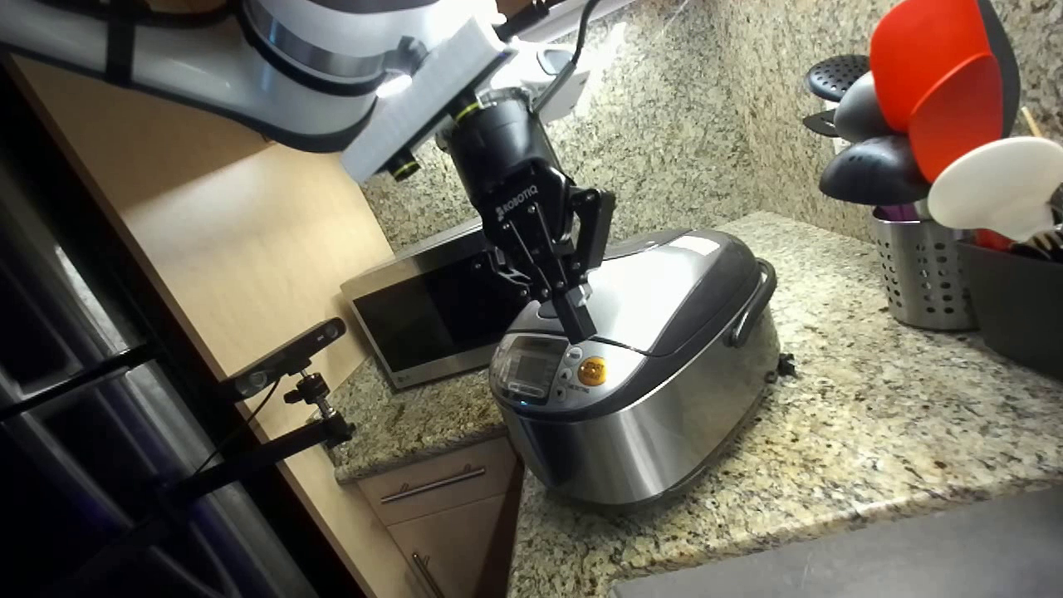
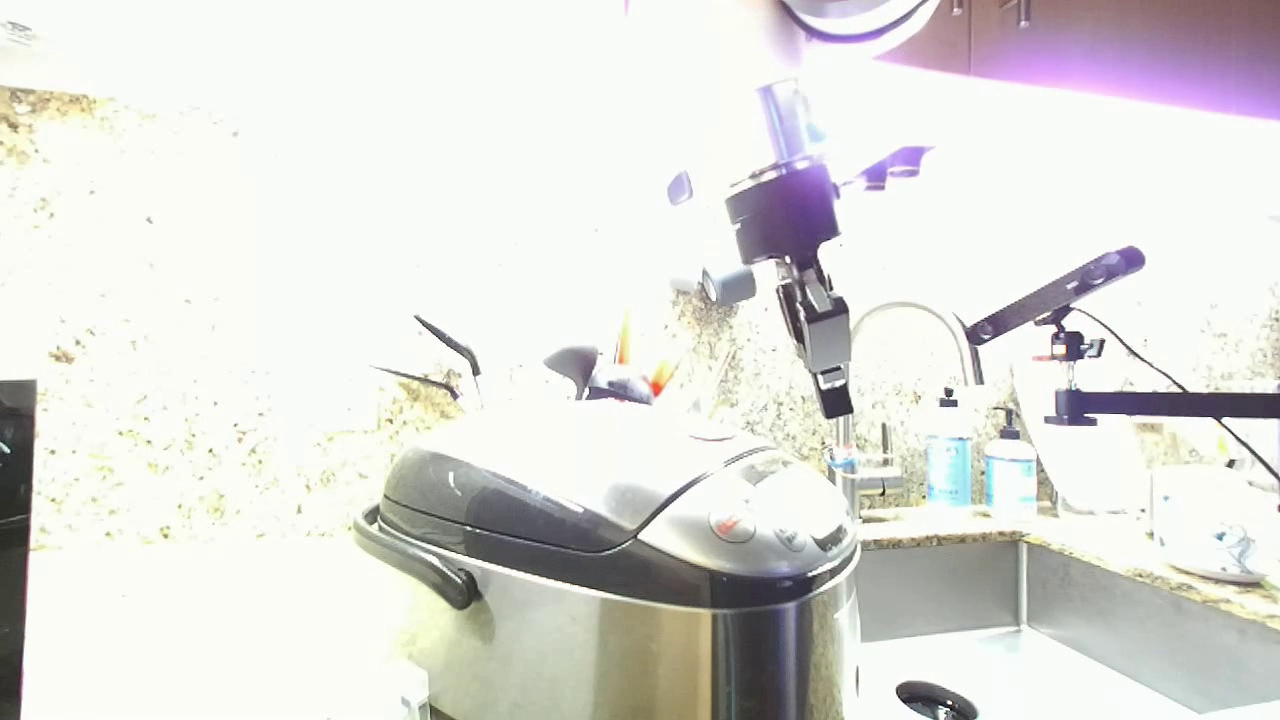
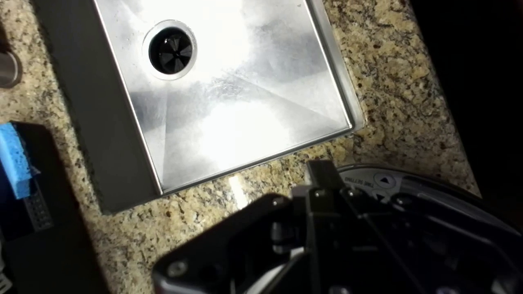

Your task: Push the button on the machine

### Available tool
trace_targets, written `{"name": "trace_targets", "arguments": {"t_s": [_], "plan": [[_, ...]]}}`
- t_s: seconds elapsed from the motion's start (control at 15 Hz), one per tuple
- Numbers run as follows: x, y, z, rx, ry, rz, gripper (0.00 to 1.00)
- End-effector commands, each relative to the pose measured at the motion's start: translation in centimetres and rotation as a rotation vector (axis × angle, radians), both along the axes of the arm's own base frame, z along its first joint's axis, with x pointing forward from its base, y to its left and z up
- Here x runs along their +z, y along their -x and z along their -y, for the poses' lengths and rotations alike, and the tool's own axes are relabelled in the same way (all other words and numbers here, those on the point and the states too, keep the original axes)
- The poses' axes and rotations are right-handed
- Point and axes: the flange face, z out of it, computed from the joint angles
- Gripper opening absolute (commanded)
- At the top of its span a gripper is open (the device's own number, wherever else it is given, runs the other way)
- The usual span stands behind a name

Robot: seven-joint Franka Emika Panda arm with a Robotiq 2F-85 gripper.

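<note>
Mind the rice cooker, foremost on the bench in an exterior view: could nudge it by lowering the gripper at this slant, or skid on its sloping panel, miss the orange button, probably the target, and press a smaller time-setting key. Hangs tilted, pointing down, just above the panel without touching, with fingers together on nothing visible.
</note>
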Motion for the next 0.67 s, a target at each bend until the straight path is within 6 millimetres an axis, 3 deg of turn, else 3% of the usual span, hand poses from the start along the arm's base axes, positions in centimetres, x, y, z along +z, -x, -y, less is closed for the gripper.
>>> {"name": "trace_targets", "arguments": {"t_s": [0.0,0.27,0.33,0.4,0.6], "plan": [[3.1,2.8,-2.7,0.035,0.054,0.024,0.0],[5.5,5.1,-5.3,0.066,0.071,0.05,0.0],[4.2,2.9,-4.3,0.065,0.053,0.037,0.26],[4.7,3.3,-4.7,0.071,0.052,0.043,0.03],[4.2,3.2,-4.5,0.069,0.051,0.035,0.25]]}}
